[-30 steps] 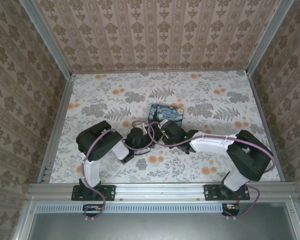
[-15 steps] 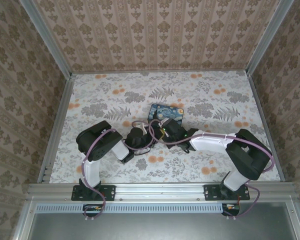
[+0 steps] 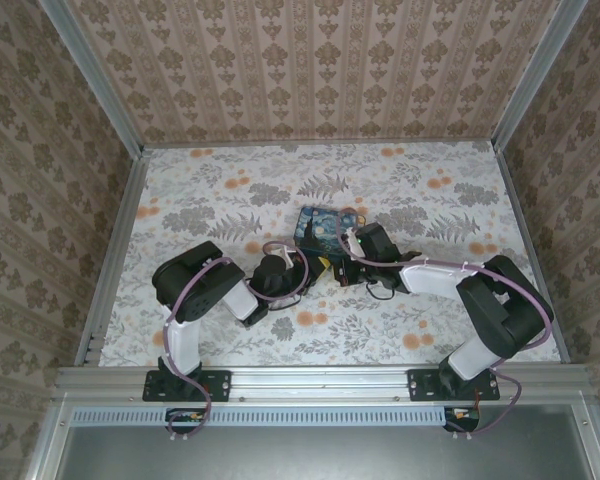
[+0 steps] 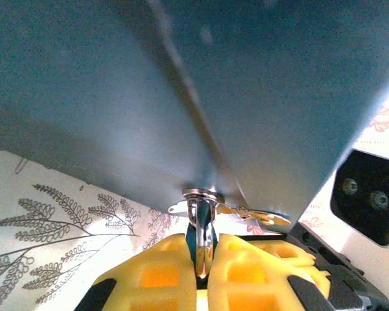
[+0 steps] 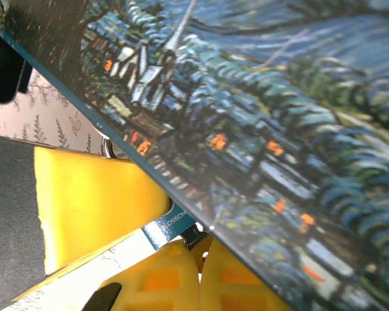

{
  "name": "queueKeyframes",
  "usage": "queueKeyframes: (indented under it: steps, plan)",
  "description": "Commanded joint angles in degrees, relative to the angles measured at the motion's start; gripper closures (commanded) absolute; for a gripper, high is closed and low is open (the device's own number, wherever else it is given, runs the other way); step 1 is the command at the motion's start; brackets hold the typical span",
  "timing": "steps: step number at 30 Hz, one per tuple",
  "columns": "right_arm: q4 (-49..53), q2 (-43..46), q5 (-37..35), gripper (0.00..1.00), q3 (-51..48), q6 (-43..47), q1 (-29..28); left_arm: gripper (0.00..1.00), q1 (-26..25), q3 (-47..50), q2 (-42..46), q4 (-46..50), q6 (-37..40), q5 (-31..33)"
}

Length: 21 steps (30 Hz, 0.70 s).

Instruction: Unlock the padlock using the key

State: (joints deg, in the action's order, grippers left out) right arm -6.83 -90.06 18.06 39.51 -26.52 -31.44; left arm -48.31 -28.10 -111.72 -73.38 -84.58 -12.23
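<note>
Evidently, the left gripper is clamping the padlock at the box; the right gripper is pinching shut beside it; unlocking is appearing unfinished.

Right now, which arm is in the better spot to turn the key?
Probably right. The right end effector is shut right at the teal padlock, by the painted box. The left end effector is clamped on the padlock's shiny metal, steadying it.
</note>
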Motion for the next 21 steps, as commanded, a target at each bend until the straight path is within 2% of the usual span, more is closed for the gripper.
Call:
queueKeyframes:
  steps: [1, 5, 6, 7, 8, 9, 11, 14, 21]
  plan:
    - [-9.97, 0.05, 9.73, 1.00, 0.31, -6.28, -0.21, 1.00, -0.64, 0.41, -0.86, -1.35, 0.29, -1.92]
    - [-9.11, 0.38, 9.18, 1.00, -0.14, -6.32, 0.37, 1.00, -0.63, 0.50, -0.89, -1.28, 0.20, -1.76]
    - [-8.46, 0.89, 8.45, 0.91, -0.46, -6.14, 0.49, 1.00, -0.60, 0.58, -1.01, -1.37, 0.12, -1.67]
    - [-8.26, 1.60, 7.79, 0.69, -1.01, -6.04, 0.68, 1.00, -0.48, 0.72, -1.03, -1.32, -0.06, -1.57]
    - [-8.01, 2.24, 7.32, 0.56, -1.64, -6.15, 0.89, 1.00, -0.48, 0.76, -1.00, -1.32, -0.06, -1.57]
    - [-7.85, 3.03, 6.86, 0.46, -2.37, -6.30, 1.15, 1.00, -0.45, 0.85, -0.95, -1.36, 0.02, -1.57]
    - [-8.31, 4.29, 6.14, 0.37, -4.12, -7.06, 1.70, 1.00, -0.29, 1.00, -0.87, -1.30, -0.05, -1.57]
    - [-9.70, 5.92, 5.18, 0.32, -6.59, -8.30, 2.63, 1.00, -0.14, 1.37, -0.69, -1.32, 0.19, -1.72]
    - [-13.26, 5.39, 5.23, 0.30, -7.39, -10.98, 4.52, 1.00, -0.20, 2.56, -0.34, -1.24, 0.79, -2.61]
